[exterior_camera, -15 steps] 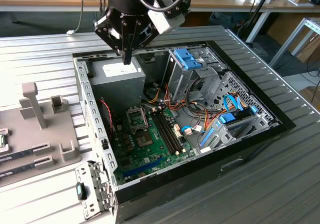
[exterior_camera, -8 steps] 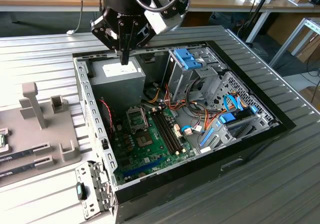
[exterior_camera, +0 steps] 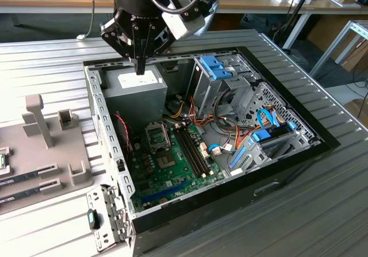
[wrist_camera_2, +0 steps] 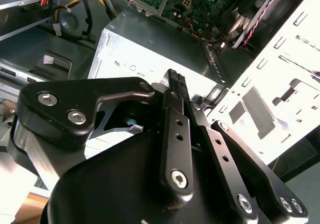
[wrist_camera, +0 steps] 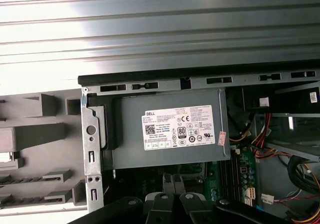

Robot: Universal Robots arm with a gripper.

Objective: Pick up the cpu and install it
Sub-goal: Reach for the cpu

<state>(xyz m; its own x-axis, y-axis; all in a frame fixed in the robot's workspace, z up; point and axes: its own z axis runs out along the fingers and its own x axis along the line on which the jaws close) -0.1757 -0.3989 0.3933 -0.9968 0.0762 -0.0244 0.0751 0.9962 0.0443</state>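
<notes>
there, cpu (exterior_camera: 2,160) on tray (exterior_camera: 31,153), gripper (exterior_camera: 139,68) closed

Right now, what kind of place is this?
Probably a robotics or electronics lab: an open computer case lies on a metal table, the gripper hangs over its power supply, workbenches behind.

matt grey metal PSU box (wrist_camera: 167,131), ribbed metal table (exterior_camera: 322,211), matt blk end effector (wrist_camera_2: 174,81)

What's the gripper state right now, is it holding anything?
Gripper: closed, nothing visible between its fingers, positioned over the grey power supply box.
</notes>
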